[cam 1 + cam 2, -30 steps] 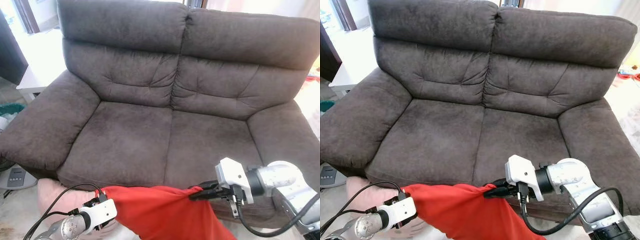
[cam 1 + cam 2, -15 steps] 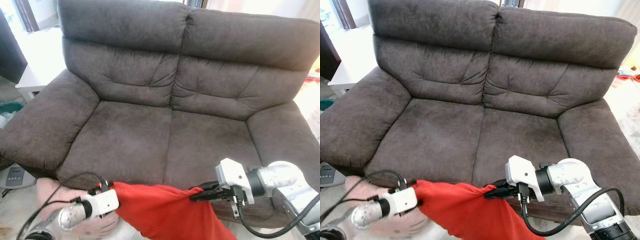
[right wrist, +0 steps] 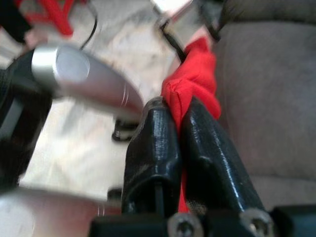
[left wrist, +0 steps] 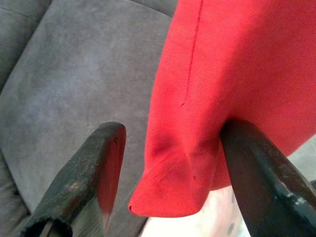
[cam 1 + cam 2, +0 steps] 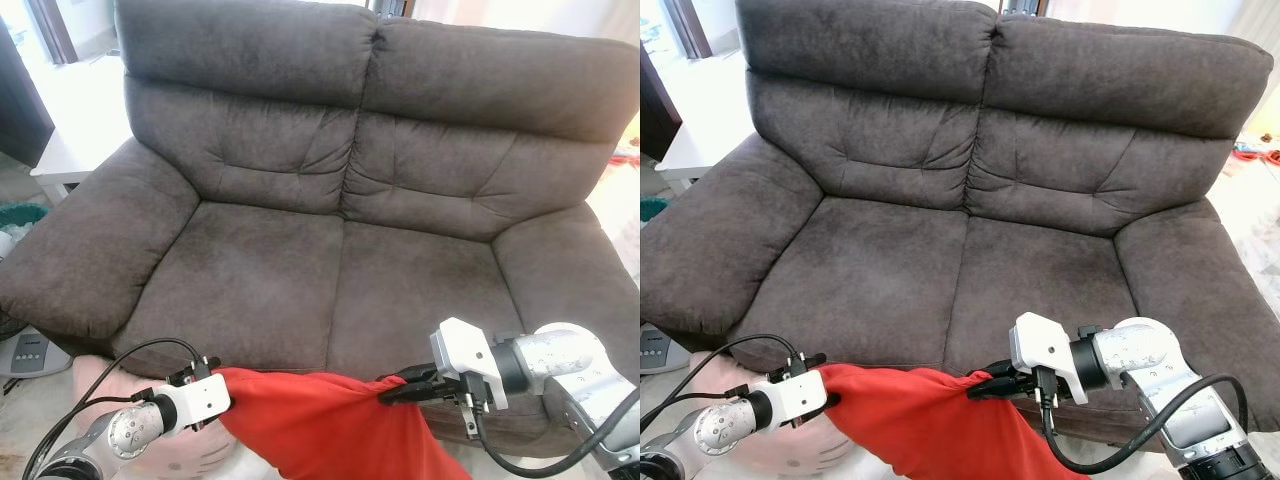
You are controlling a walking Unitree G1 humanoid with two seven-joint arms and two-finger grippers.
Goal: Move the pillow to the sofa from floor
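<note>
Hanging in front of the sofa [image 5: 330, 250] seat, the red pillow [image 5: 330, 425] is off the floor — the right tool [image 5: 385, 393] pinches one corner, the left tool [image 4: 168, 187] is spread around another.

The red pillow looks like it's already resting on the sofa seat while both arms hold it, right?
Not quite. The red pillow hangs in front of the sofa, below its seat edge, not on it, as the left eye view shows. Only the right gripper holds it.
</note>
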